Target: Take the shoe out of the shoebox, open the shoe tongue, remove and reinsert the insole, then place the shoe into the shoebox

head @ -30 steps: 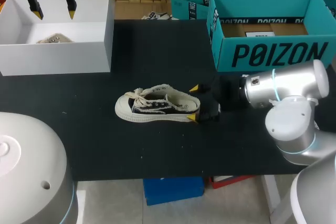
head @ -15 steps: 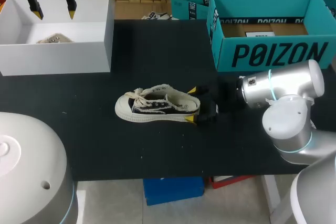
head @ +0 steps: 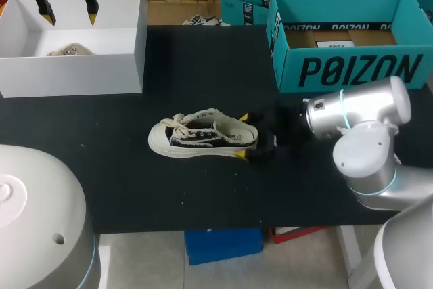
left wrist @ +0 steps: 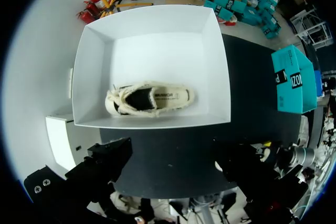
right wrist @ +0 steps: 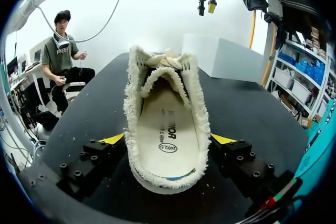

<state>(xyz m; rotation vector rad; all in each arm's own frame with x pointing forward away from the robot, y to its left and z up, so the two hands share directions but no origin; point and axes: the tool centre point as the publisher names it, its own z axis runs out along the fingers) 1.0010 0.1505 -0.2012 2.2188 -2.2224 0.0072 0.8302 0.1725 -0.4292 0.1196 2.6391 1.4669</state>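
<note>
My right gripper (head: 243, 136) straddled the heel of the cream-and-black canvas sneaker (head: 196, 137) on the black table (head: 203, 72). My left gripper (head: 67, 8) just hung over the white cardboard box (head: 74, 76).

L hand (head: 67, 11) high, R hand (head: 241, 136) low, both spread.

right gripper (head: 241, 136) advanced around shoe (head: 196, 137) heel
</note>
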